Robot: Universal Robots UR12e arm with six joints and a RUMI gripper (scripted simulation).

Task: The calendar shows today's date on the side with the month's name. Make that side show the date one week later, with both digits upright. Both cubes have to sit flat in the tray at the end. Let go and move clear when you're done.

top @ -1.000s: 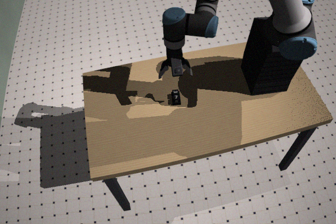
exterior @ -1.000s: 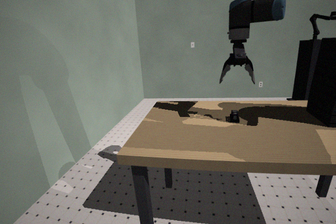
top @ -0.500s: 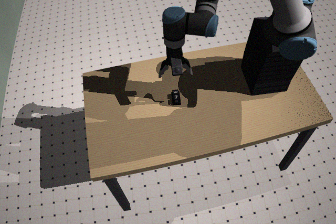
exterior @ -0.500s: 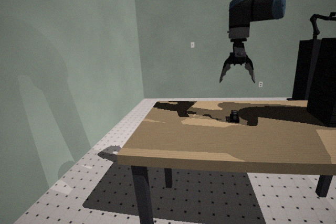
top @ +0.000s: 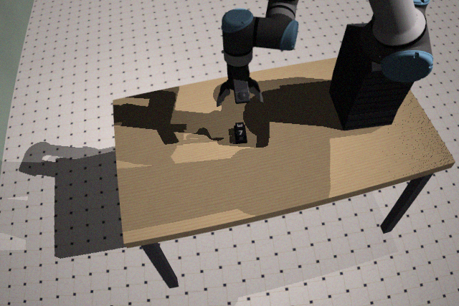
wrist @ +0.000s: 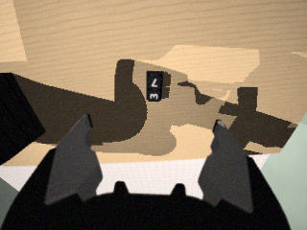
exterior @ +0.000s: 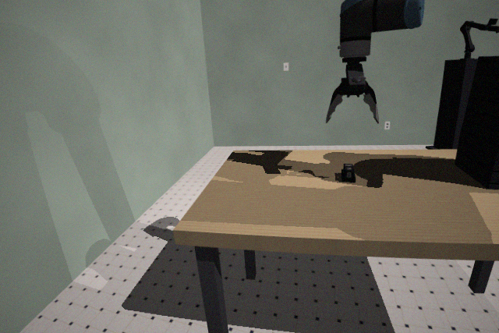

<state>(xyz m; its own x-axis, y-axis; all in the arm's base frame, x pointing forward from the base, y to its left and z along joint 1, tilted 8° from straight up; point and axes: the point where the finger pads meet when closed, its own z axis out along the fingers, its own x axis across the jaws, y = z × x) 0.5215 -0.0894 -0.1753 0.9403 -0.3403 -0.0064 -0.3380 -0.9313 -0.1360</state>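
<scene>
The small black calendar (top: 239,132) (exterior: 348,173) (wrist: 153,86) stands on the table, its cubes in a row. In the top view and the wrist view, white marks show on its upper faces: a 7, and a 3 turned on its side. In the exterior view a faint pale mark shows on the near face, too small to read. The month's name cannot be read, and the tray's dark edges cannot be told from the cubes. My gripper (top: 239,103) (exterior: 352,122) (wrist: 153,117) is open and empty, pointing down, high above the table and clear of the calendar.
The wooden table (top: 222,188) (exterior: 281,208) carries the black robot pedestal (top: 365,91) (exterior: 479,119), to the right of the calendar in the top and exterior views. Dark shadows of the arm and gripper fall around the calendar. A green wall (exterior: 100,79) stands beyond the table's left end.
</scene>
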